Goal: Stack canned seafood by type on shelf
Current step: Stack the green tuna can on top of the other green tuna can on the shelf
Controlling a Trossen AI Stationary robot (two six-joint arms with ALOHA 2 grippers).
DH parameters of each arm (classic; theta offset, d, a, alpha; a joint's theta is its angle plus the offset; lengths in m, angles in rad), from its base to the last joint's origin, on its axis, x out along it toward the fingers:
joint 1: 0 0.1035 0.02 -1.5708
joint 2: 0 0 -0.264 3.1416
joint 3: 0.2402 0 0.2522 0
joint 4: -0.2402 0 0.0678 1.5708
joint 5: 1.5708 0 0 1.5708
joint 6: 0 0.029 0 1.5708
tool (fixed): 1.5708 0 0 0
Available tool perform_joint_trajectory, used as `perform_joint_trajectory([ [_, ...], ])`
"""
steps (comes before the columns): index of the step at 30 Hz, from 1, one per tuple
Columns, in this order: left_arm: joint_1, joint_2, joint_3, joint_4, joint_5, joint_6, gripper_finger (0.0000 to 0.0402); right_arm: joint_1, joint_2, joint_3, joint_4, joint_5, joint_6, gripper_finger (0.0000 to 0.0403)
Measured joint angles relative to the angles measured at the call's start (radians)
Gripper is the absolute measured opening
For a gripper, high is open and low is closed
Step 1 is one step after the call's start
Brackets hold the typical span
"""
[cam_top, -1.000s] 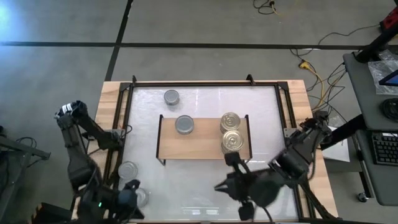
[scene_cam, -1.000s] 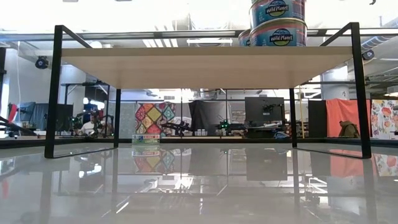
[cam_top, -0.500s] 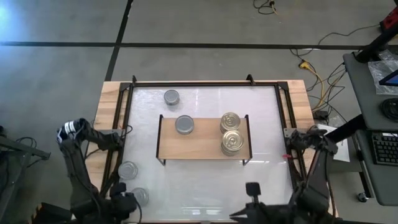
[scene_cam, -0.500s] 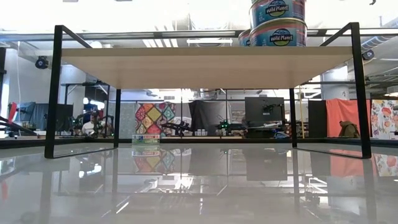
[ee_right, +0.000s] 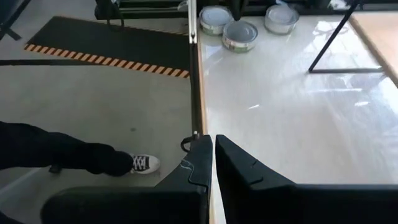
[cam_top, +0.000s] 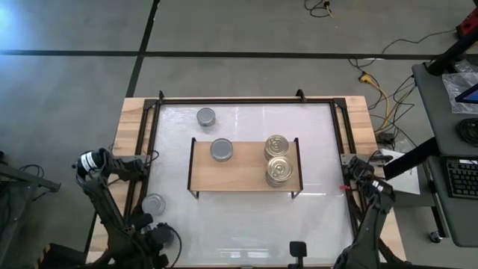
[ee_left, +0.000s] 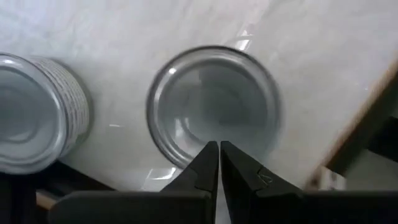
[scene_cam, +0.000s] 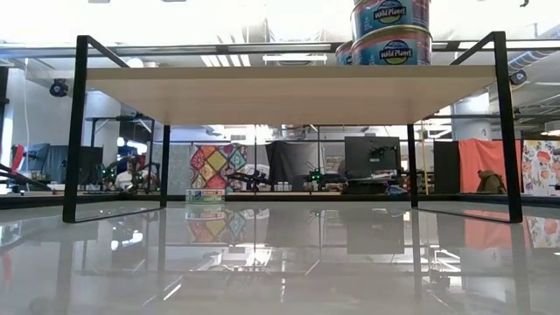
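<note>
The shelf (cam_top: 239,170) holds one silver-topped can (cam_top: 221,149) and gold-topped cans (cam_top: 277,145) (cam_top: 280,171); the low view shows two of them stacked (scene_cam: 392,31). Silver cans rest on the white tabletop at the far side (cam_top: 206,116) and near left (cam_top: 153,204). My left gripper (cam_top: 160,237) (ee_left: 219,152) is shut and points down over another silver can (ee_left: 214,106) at the near-left corner. My right gripper (cam_top: 297,249) (ee_right: 208,146) is shut at the near edge, holding nothing. My left gripper comes from above, pointing down, with its shut fingertips (ee_left: 208,155) over the silver can's rim (ee_left: 186,158). I cannot tell whether they touch the can, which stands upright on the tabletop.
A second silver can (ee_left: 34,121) stands close beside the one under my left gripper. The table has a wooden border (cam_top: 131,142) and black rails (cam_top: 149,149). A person's leg and shoe (ee_right: 143,163) show on the floor beyond the table's near edge.
My left gripper has sunk toward the near-left silver can and tipped until it points straight down. My right gripper has drawn back from the shelf's near right corner toward the table's near edge, rolling as it went. No can has moved.
</note>
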Motion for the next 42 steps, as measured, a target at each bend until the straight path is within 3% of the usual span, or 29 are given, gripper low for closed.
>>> perform_joint_trajectory([
  [9,0.06,0.008,-0.119,0.173,-0.048,0.065,0.0002,-0.001,0.018,0.001,0.015,-0.011,0.0,0.0013],
  [17,0.153,0.022,-0.111,0.388,-0.422,0.365,0.0002,-0.044,0.017,0.001,0.015,-0.003,-0.089,0.0013],
  [21,0.17,0.018,-0.034,0.38,-0.388,0.488,0.0002,-0.08,0.017,0.0,0.016,-0.001,-0.123,0.0013],
  [25,0.116,0.017,0.051,0.317,-0.322,0.515,0.0002,-0.108,0.017,-0.026,0.017,-0.001,-0.17,0.0013],
  [30,0.018,0.009,0.086,0.105,-0.29,0.373,0.0005,-0.134,0.017,-0.076,0.023,-0.001,-0.186,0.0013],
  [34,-0.01,-0.023,0.044,0.076,-0.233,0.282,0.0037,-0.145,0.017,-0.114,0.063,-0.001,-0.21,0.0026],
  [38,-0.002,-0.036,-0.012,0.135,-0.222,0.275,0.0101,-0.151,0.017,-0.151,0.14,-0.002,-0.226,0.0072],
  [42,0.007,-0.051,-0.092,0.27,-0.366,0.281,0.0184,-0.16,0.017,-0.202,0.221,-0.001,-0.219,0.0134],
])
